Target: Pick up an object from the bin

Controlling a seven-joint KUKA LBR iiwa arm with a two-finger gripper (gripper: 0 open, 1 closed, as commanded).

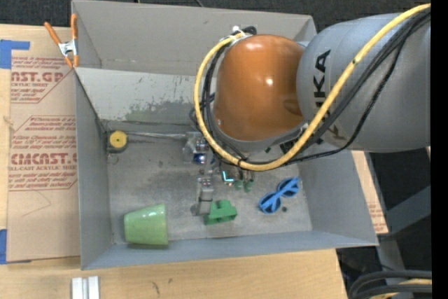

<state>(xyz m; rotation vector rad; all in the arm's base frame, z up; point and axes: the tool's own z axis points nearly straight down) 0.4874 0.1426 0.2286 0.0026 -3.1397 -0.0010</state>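
Observation:
My gripper [205,194] reaches down under the orange wrist cover to the bin floor at the front middle. A small dark green blocky toy [221,212] lies just to its right, close to or touching its tip. Further right, a pair of blue toy glasses [279,195] rests apart from the gripper. A light green cup [147,225] lies on its side in the front left corner. Only the top of the gripper is hidden by the wrist cover.
A small yellow round thing [117,141] sits at the left wall, at the end of a thin grey rod [157,134] that runs toward the middle. The big arm covers the bin's right and back. Bare floor lies between the cup and the gripper.

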